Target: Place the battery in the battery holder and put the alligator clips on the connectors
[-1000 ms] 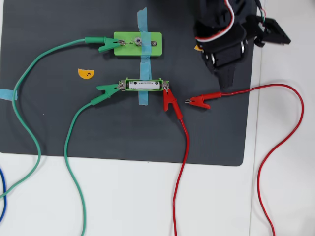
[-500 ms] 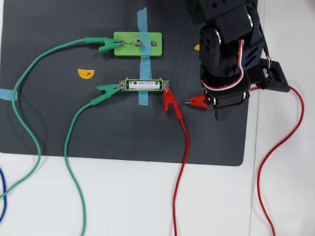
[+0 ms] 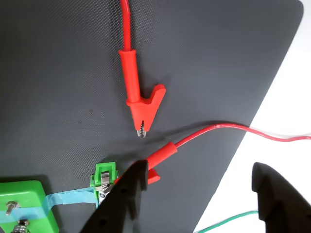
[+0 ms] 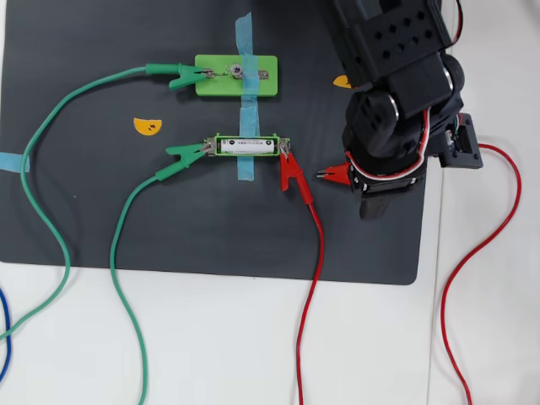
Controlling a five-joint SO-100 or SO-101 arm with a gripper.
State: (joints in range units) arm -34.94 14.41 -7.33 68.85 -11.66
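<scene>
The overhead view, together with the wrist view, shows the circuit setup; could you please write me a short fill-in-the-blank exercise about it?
1. The battery sits inside the green ____.
2. The red alligator clip is clamped on the battery holder's ____ end in the overhead view.
3. The loose red alligator clip lies on the black mat, so the gripper holds ____.
4. Two ____ alligator clips are attached on the left.

Missing words: battery holder; right; nothing; green

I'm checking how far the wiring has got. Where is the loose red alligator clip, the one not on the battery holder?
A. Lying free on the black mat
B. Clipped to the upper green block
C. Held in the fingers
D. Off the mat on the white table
A: the loose red alligator clip lies free on the black mat, and the open black fingers are apart from it.
</scene>
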